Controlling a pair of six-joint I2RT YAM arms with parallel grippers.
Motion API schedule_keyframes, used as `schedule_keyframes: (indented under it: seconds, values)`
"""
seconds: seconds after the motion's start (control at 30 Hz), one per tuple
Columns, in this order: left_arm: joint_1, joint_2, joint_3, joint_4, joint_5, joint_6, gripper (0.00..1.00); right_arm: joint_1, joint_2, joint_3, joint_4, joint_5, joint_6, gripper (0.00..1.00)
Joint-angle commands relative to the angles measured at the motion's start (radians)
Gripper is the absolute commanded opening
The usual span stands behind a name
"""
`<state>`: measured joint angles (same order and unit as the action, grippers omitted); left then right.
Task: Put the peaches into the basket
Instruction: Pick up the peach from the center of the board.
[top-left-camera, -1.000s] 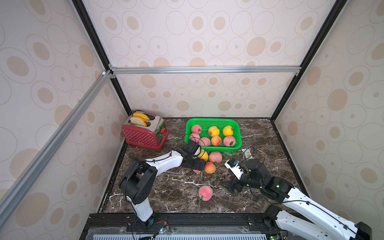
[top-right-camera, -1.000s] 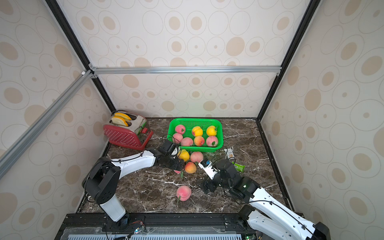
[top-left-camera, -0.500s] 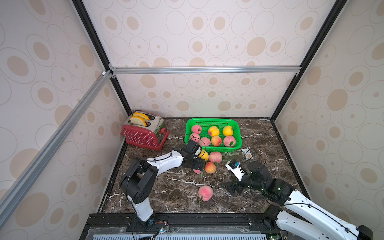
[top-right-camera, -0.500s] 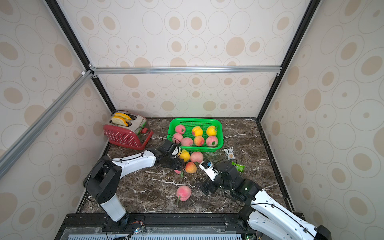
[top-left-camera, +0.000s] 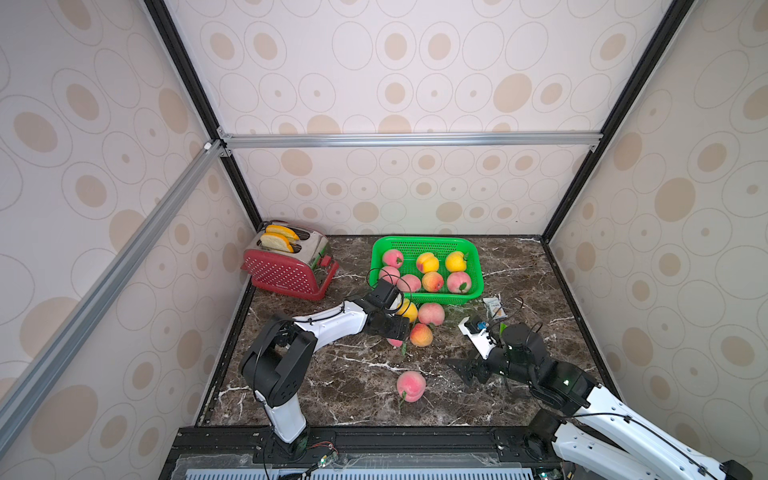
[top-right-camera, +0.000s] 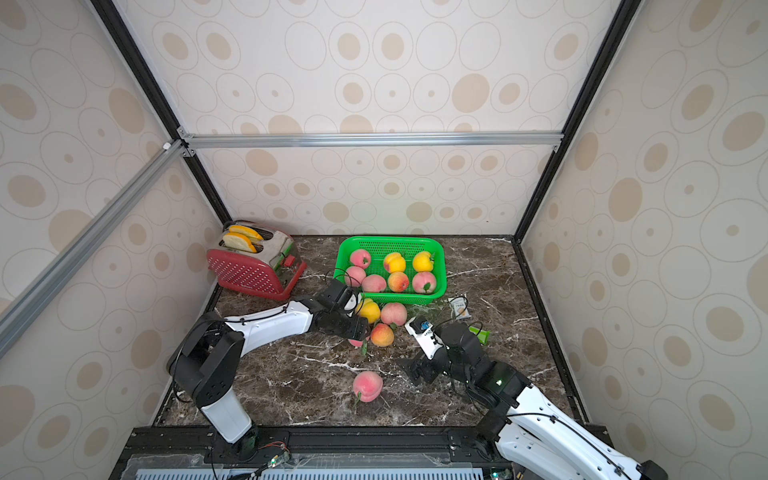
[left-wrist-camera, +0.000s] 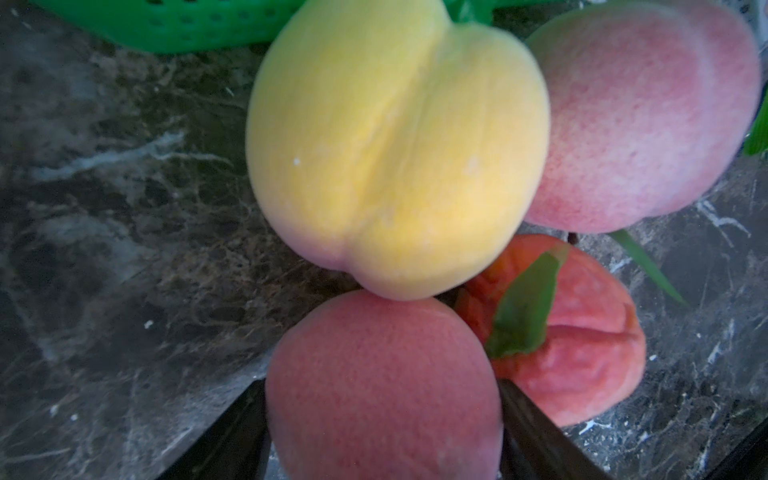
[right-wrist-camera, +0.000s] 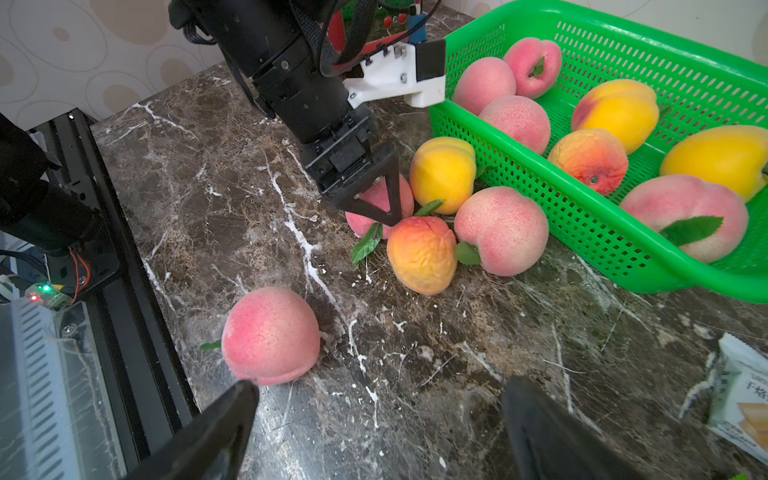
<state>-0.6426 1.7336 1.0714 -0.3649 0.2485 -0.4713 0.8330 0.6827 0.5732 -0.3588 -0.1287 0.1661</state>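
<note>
While seven peaches (top-left-camera: 432, 281) lie in the basket (top-left-camera: 424, 245), the left pincer (left-wrist-camera: 381, 386) is closing around a pink peach (left-wrist-camera: 374, 353) on the counter (top-left-camera: 353, 374), just outside the basket. The right pincer (right-wrist-camera: 380, 384) hangs spread apart near a lone peach (right-wrist-camera: 270, 334).

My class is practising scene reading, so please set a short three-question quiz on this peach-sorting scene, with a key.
1. How many peaches lie inside the basket?
2. True or false: all the peaches are already in the basket.
3. What colour is the peach between the fingers of the left gripper: A yellow, B pink, C orange?
Key: 1. seven; 2. false; 3. B.
</note>
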Motion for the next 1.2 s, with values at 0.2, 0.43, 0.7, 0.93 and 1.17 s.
schedule_keyframes:
  seconds: [0.2, 0.43, 0.7, 0.93, 1.17]
  values:
    - [-0.007, -0.058, -0.006, -0.084, -0.029, 0.015, 0.73, 0.005, -0.015, 0.026, 0.007, 0.024, 0.016, 0.97]
    - [-0.007, -0.135, 0.010, -0.139, -0.046, 0.016, 0.73, 0.005, -0.046, 0.028, -0.008, 0.035, 0.020, 0.97]
    - [-0.006, -0.184, 0.130, -0.242, -0.083, 0.058, 0.73, 0.003, -0.074, 0.046, -0.020, 0.064, 0.012, 0.98]
    - [-0.007, -0.096, 0.353, -0.348, -0.116, 0.126, 0.74, 0.001, 0.002, 0.107, 0.004, 0.194, 0.029, 0.99]
    - [0.015, 0.031, 0.582, -0.380, -0.126, 0.160, 0.74, 0.000, 0.041, 0.142, 0.041, 0.166, 0.028, 0.99]
